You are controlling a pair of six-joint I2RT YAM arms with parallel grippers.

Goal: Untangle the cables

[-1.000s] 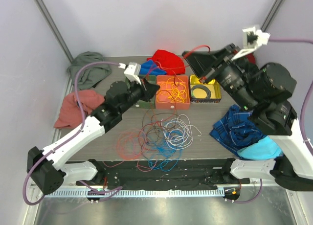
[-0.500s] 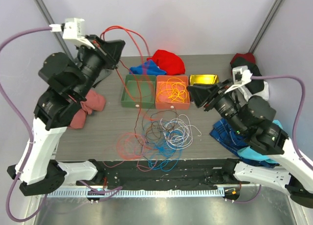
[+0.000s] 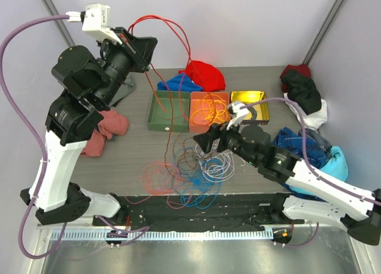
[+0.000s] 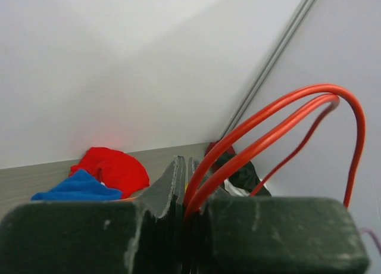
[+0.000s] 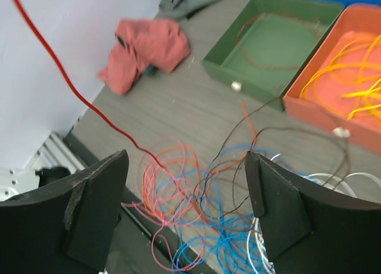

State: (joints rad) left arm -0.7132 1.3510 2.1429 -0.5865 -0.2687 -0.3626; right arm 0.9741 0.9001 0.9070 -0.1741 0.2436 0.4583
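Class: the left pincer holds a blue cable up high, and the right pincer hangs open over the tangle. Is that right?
No. The left pincer holds a red cable, not blue; the left wrist view shows it. The right pincer hangs open over the tangle.

The right end effector [image 5: 186,167], jaws spread wide, hangs above tangled cables [image 5: 217,217] on the desk [image 5: 178,101], near a green tray [image 5: 268,44].

Pale walls [image 3: 238,24], grey wood-grain tabletop [image 3: 125,149], metal posts [image 3: 326,24]
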